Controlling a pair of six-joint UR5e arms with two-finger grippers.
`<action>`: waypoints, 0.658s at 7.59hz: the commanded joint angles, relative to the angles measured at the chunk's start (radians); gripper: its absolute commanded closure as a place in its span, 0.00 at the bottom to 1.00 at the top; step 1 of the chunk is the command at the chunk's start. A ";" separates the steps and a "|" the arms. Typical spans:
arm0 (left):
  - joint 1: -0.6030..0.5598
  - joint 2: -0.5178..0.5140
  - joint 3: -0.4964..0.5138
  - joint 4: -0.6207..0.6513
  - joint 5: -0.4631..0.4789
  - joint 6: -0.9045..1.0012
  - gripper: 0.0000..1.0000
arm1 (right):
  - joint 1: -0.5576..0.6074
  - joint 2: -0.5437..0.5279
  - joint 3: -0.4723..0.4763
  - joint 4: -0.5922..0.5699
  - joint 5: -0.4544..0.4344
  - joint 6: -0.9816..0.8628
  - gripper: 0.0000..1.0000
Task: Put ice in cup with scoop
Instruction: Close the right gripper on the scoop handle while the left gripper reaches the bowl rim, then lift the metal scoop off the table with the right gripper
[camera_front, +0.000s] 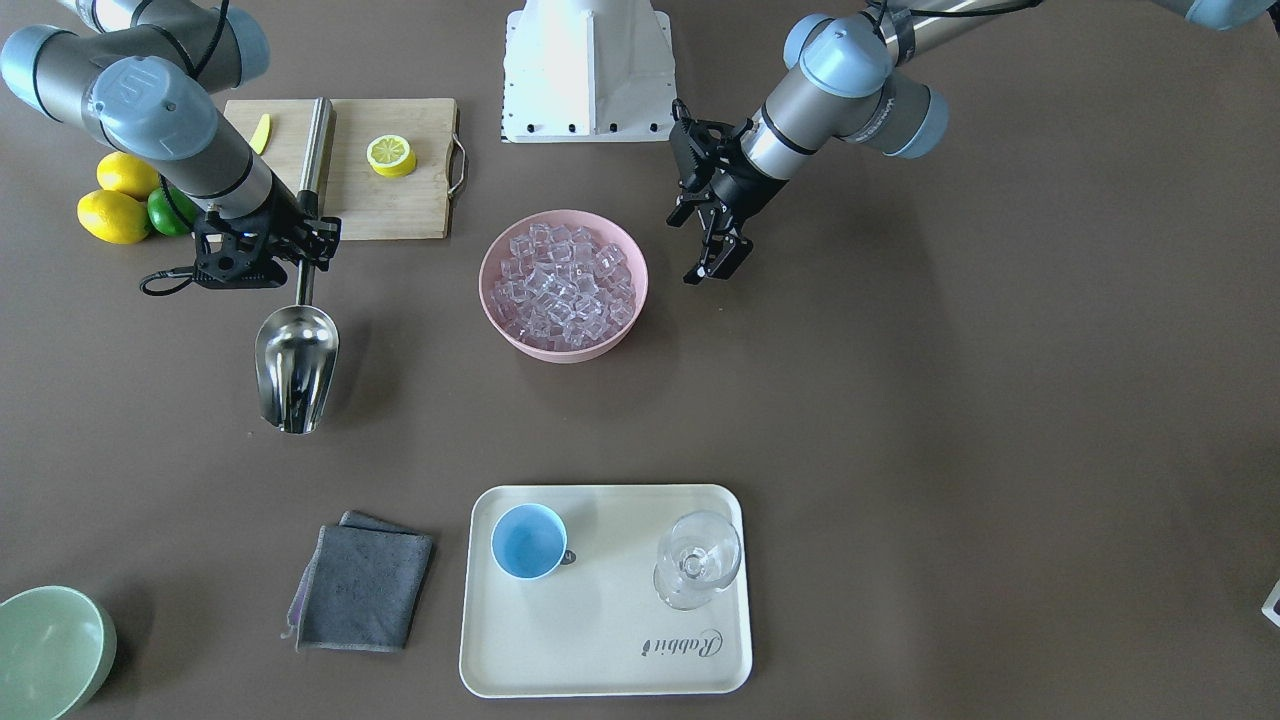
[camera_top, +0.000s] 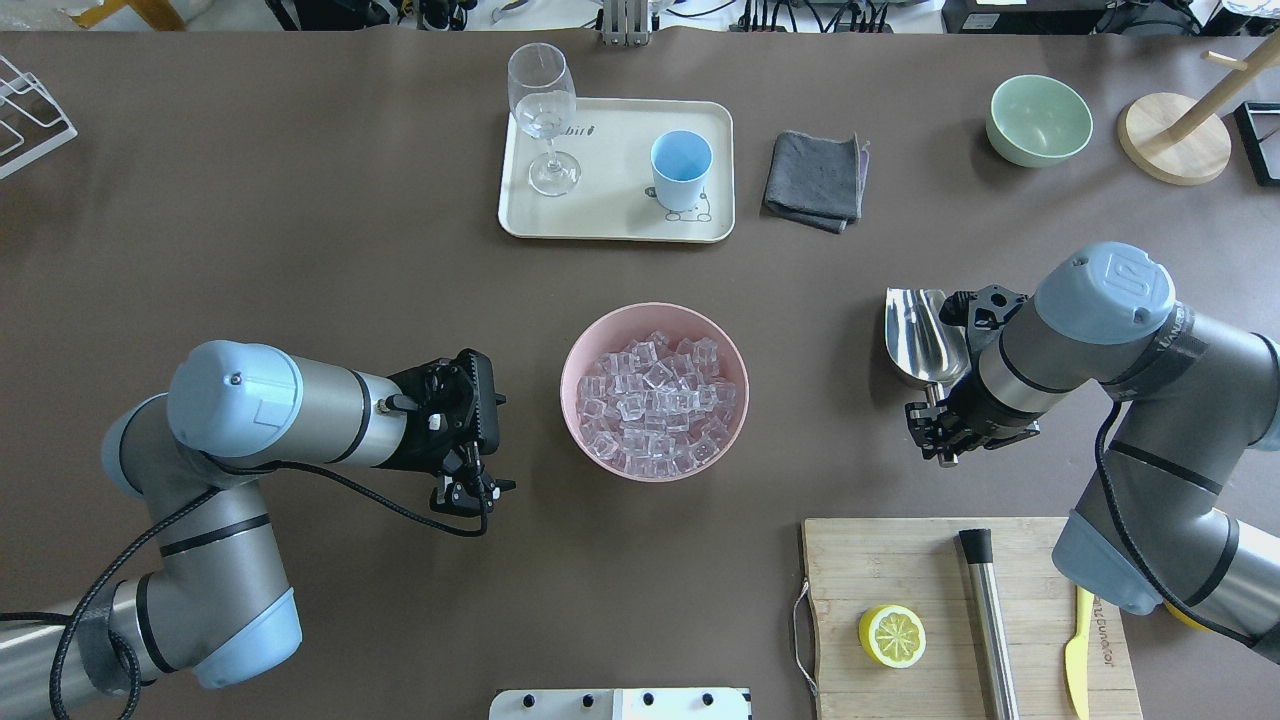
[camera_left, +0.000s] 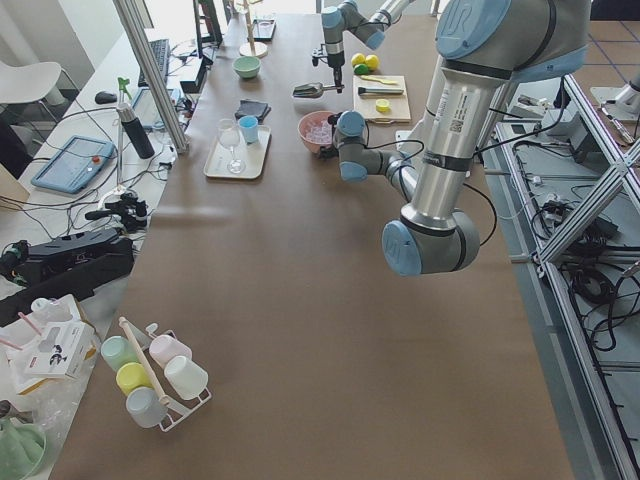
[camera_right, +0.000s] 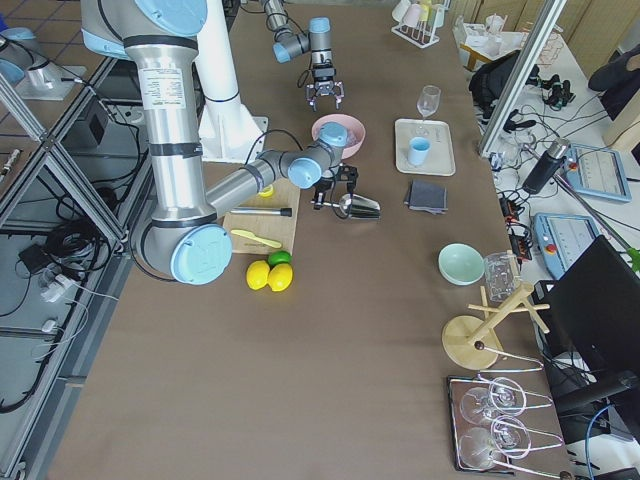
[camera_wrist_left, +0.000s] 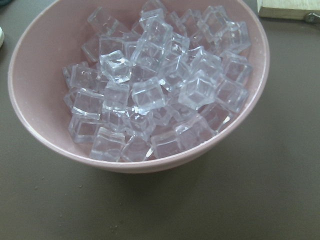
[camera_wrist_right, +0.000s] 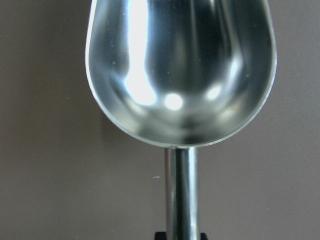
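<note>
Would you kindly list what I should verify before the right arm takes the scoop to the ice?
1. Grip on the scoop: ok; the right hand is shut on its handle.
2. Inside of the scoop empty: ok; nothing in it.
3. Access to the ice: ok; it is heaped in the pink bowl, uncovered.
4. State of the cup: ok; upright and empty on the tray.
5. Position of the left hand: ok; open, beside the bowl, not over it.
6. Grip firm enough for digging: cannot tell.
</note>
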 joint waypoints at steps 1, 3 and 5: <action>0.011 -0.031 0.055 -0.041 0.005 -0.003 0.02 | 0.061 -0.023 0.082 -0.032 -0.010 -0.044 1.00; 0.020 -0.031 0.061 -0.057 0.005 -0.003 0.02 | 0.159 -0.026 0.155 -0.179 -0.025 -0.342 1.00; 0.014 -0.039 0.108 -0.122 0.001 -0.005 0.02 | 0.230 -0.006 0.191 -0.329 -0.025 -0.620 1.00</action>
